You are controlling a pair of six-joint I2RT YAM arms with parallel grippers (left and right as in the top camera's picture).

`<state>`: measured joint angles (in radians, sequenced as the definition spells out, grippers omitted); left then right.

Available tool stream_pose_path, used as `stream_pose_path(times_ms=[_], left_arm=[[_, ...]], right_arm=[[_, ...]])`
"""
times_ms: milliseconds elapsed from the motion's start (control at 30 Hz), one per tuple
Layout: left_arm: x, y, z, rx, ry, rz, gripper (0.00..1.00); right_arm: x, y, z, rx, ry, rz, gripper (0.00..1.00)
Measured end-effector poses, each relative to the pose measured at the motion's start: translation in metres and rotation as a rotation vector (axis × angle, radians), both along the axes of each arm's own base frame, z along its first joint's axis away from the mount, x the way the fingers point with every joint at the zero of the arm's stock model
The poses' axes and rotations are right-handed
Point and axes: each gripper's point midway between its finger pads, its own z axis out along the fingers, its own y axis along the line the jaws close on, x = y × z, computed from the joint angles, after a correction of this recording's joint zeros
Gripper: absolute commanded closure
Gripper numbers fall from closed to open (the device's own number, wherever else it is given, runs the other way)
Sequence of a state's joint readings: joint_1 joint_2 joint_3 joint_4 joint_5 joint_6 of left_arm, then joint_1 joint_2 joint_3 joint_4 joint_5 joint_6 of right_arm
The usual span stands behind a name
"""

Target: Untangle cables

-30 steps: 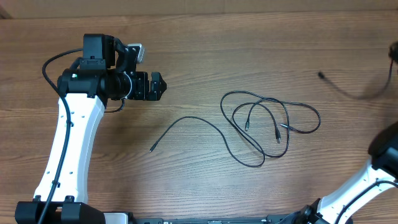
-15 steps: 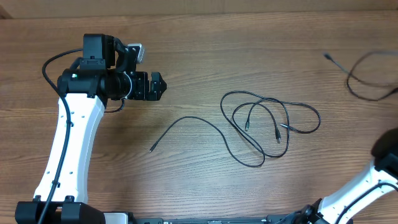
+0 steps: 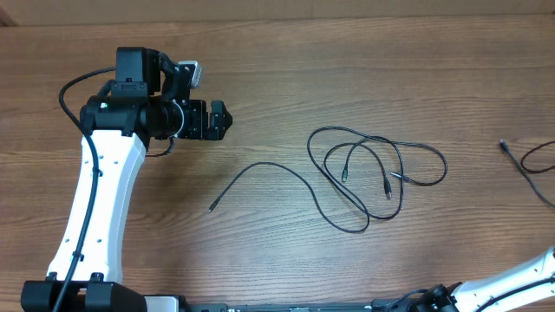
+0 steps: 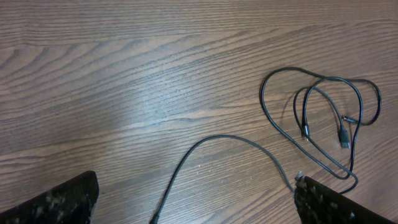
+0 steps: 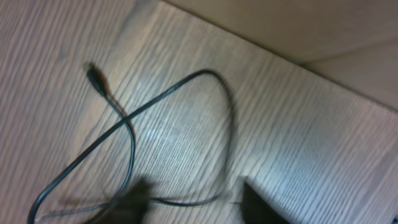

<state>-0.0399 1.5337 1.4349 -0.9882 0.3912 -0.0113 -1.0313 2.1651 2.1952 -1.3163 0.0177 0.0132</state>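
A tangle of thin black cables [image 3: 373, 178] lies in loops at the table's middle. One loose cable [image 3: 260, 173] curves out from its left side to a plug end [image 3: 211, 208]. A separate cable [image 3: 525, 160] lies at the right edge. My left gripper [image 3: 221, 120] hovers open up and to the left of the loose cable. The left wrist view shows that cable [image 4: 217, 138] running down between the wide-apart fingers [image 4: 62, 199], with the tangle [image 4: 323, 118] to the right. My right gripper [image 5: 189, 202] is open, blurred, with the separate cable [image 5: 168, 93] crossing between its fingers.
The wooden table's far edge [image 3: 277, 19] runs along the top of the overhead view. In the right wrist view the table edge [image 5: 261, 53] sits close to the separate cable. The right arm's white link [image 3: 512, 282] shows only at the bottom right corner.
The right gripper has opened from shut. The separate cable has moved from the upper right down to the right edge, and the right arm has drawn back toward the bottom right corner of the overhead view. The left arm is still.
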Motion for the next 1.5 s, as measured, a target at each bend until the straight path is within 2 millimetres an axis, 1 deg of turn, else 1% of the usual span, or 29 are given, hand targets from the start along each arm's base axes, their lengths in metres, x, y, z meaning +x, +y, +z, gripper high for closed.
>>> stream_pose_path(times_ms=[100, 200, 267, 300, 367, 500, 600, 667, 700, 767, 800, 833, 867, 900, 933, 967, 1067, 1100, 1133, 1167, 1200, 1267, 1400, 1500], left_arm=[[0.0, 0.0, 0.0, 0.0, 0.0, 0.0, 0.0], [0.0, 0.0, 0.0, 0.0, 0.0, 0.0, 0.0], [0.0, 0.0, 0.0, 0.0, 0.0, 0.0, 0.0], [0.0, 0.0, 0.0, 0.0, 0.0, 0.0, 0.0], [0.0, 0.0, 0.0, 0.0, 0.0, 0.0, 0.0], [0.0, 0.0, 0.0, 0.0, 0.0, 0.0, 0.0], [0.0, 0.0, 0.0, 0.0, 0.0, 0.0, 0.0], [0.0, 0.0, 0.0, 0.0, 0.0, 0.0, 0.0], [0.0, 0.0, 0.0, 0.0, 0.0, 0.0, 0.0], [0.0, 0.0, 0.0, 0.0, 0.0, 0.0, 0.0], [0.0, 0.0, 0.0, 0.0, 0.0, 0.0, 0.0], [0.0, 0.0, 0.0, 0.0, 0.0, 0.0, 0.0], [0.0, 0.0, 0.0, 0.0, 0.0, 0.0, 0.0], [0.0, 0.0, 0.0, 0.0, 0.0, 0.0, 0.0], [0.0, 0.0, 0.0, 0.0, 0.0, 0.0, 0.0], [0.0, 0.0, 0.0, 0.0, 0.0, 0.0, 0.0], [0.0, 0.0, 0.0, 0.0, 0.0, 0.0, 0.0], [0.0, 0.0, 0.0, 0.0, 0.0, 0.0, 0.0], [0.0, 0.0, 0.0, 0.0, 0.0, 0.0, 0.0], [0.0, 0.0, 0.0, 0.0, 0.0, 0.0, 0.0], [0.0, 0.0, 0.0, 0.0, 0.0, 0.0, 0.0], [0.0, 0.0, 0.0, 0.0, 0.0, 0.0, 0.0], [0.0, 0.0, 0.0, 0.0, 0.0, 0.0, 0.0], [0.0, 0.0, 0.0, 0.0, 0.0, 0.0, 0.0]], right_arm=[[0.003, 0.002, 0.0, 0.003, -0.007, 0.024, 0.0], [0.01, 0.011, -0.001, 0.048, -0.047, 0.046, 0.0], [0.022, 0.03, -0.002, 0.13, -0.112, 0.112, 0.0], [0.03, 0.043, -0.001, 0.178, -0.149, 0.159, 0.0], [0.041, 0.061, 0.0, 0.231, -0.187, 0.216, 0.0], [0.071, 0.111, 0.002, 0.332, -0.209, 0.362, 0.0], [0.102, 0.16, 0.003, 0.382, -0.193, 0.513, 0.0], [0.115, 0.206, 0.003, 0.437, -0.15, 0.648, 0.0], [0.119, 0.236, 0.003, 0.469, -0.114, 0.754, 0.0], [0.126, 0.271, 0.003, 0.49, -0.082, 0.879, 0.0], [0.13, 0.281, 0.003, 0.49, -0.077, 0.917, 0.0], [0.137, 0.303, 0.003, 0.488, -0.066, 0.995, 0.0], [0.14, 0.314, 0.003, 0.487, -0.059, 1.033, 0.0], [0.144, 0.332, 0.001, 0.493, -0.046, 1.086, 0.0], [0.145, 0.342, 0.0, 0.499, -0.036, 1.115, 0.0], [0.145, 0.36, -0.005, 0.517, -0.014, 1.156, 0.0], [0.138, 0.4, -0.02, 0.564, 0.058, 1.241, 0.0], [0.127, 0.425, -0.033, 0.606, 0.126, 1.29, 0.0], [0.122, 0.435, -0.038, 0.622, 0.154, 1.309, 0.0], [0.113, 0.452, -0.046, 0.65, 0.2, 1.341, 0.0], [0.107, 0.462, -0.051, 0.667, 0.226, 1.359, 0.0], [0.087, 0.489, -0.064, 0.711, 0.315, 1.416, 0.0], [0.06, 0.518, -0.077, 0.758, 0.42, 1.479, 0.0], [0.052, 0.529, -0.08, 0.768, 0.454, 1.505, 0.0]])
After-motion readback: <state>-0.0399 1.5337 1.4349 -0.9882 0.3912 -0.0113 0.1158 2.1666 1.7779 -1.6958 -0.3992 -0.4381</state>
